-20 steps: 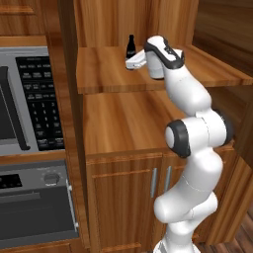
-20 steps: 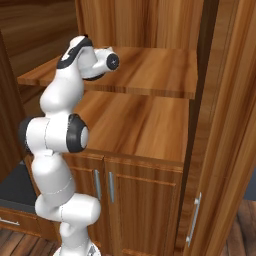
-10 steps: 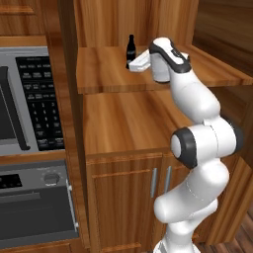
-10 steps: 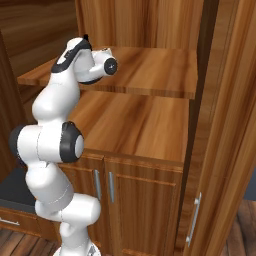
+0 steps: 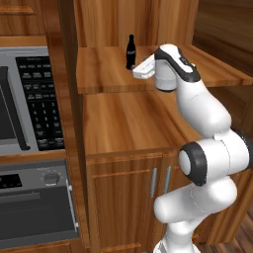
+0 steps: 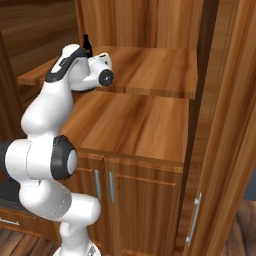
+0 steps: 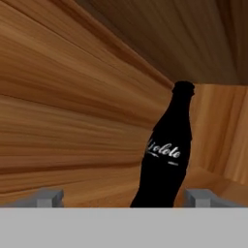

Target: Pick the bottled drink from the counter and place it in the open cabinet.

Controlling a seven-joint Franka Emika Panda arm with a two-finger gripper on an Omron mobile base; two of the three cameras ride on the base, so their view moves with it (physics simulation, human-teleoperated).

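Standing upright on the open cabinet (image 5: 108, 74) shelf just ahead of the released claw (image 7: 126, 197): bottled drink (image 7: 167, 155), untouched

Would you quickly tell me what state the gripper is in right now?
Gripper: open, holding nothing; the bottle stands free on the cabinet shelf ahead of its spread fingertips.

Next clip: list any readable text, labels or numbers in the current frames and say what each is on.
White script on the bottled drink: a logo-style word, letters too blurred to read reliably.
Microwave keypad: rows of light markings on dark buttons, too small to read.
Oven control panel: no legible text.
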